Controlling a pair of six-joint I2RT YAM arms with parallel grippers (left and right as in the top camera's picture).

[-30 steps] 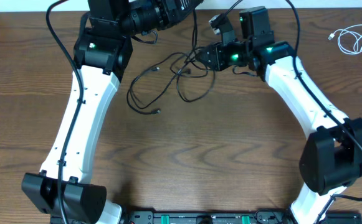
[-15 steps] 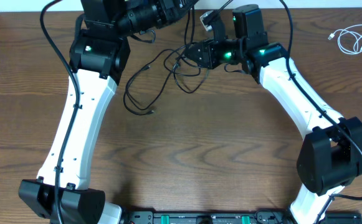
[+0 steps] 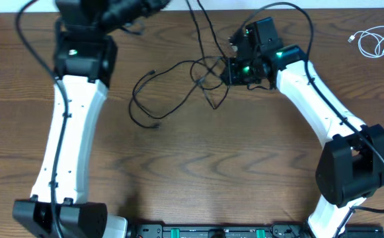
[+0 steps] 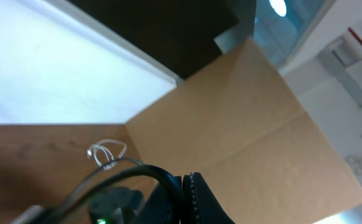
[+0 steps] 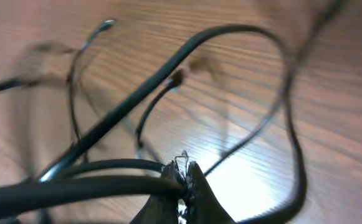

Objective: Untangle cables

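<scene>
In the overhead view, the black cables (image 3: pixel 201 76) lie as a loose tangle on the desk (image 3: pixel 198 165) near the middle of its far edge, and two strands rise from the knot off the top of the picture. The right gripper (image 3: pixel 233 67) sits at the right side of the knot, low over the desk, probably to anchor it while the raised strands are drawn out. The white cable (image 3: pixel 371 42) lies coiled on its own at the far right corner, well apart from the tangle. The left arm's fingers are out of frame in this view, so their state cannot be read here. The left wrist view supplies it: the left gripper (image 4: pixel 189 185) has its jaws closed together, with a black strand running in between them, held high enough that the camera looks over the desk to a cardboard panel (image 4: pixel 249 124) and the white coil (image 4: pixel 106 153). The right wrist view shows what the overhead view hides: the right gripper (image 5: pixel 184 176) has its jaws pressed fully together on black cable strands (image 5: pixel 168 66), with further loops fanned out on the wood beyond.
</scene>
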